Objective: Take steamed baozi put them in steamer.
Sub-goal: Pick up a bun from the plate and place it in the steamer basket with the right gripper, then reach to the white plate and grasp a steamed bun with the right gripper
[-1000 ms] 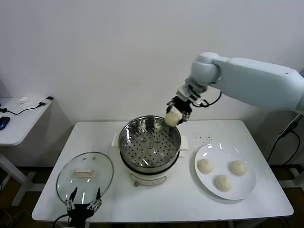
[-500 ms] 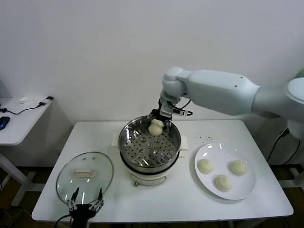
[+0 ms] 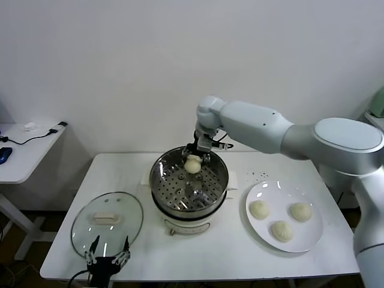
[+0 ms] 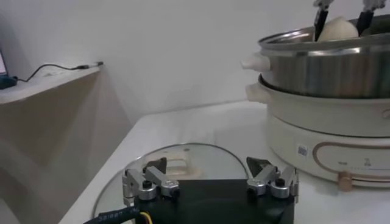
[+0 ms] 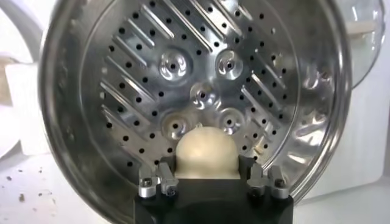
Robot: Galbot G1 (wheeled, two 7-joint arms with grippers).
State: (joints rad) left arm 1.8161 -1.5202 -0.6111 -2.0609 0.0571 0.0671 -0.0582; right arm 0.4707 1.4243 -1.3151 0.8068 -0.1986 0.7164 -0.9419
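Note:
My right gripper is shut on one cream-white baozi and holds it just inside the far rim of the steamer, above the perforated tray. In the right wrist view the baozi sits between the two fingers. Three more baozi lie on the white plate to the right. In the left wrist view the held baozi shows above the pot's rim. My left gripper stands open, low at the table's front left edge, over the near side of the glass lid.
The steamer stands on a white electric base at mid-table. The glass lid with its white handle lies flat at the front left. A white side table with a cable stands off to the left. Crumbs dot the table behind the plate.
The right arm has swung left from beside the steamer's far right rim and lowered, carrying the baozi over the far part of the tray. The left gripper has stayed put.

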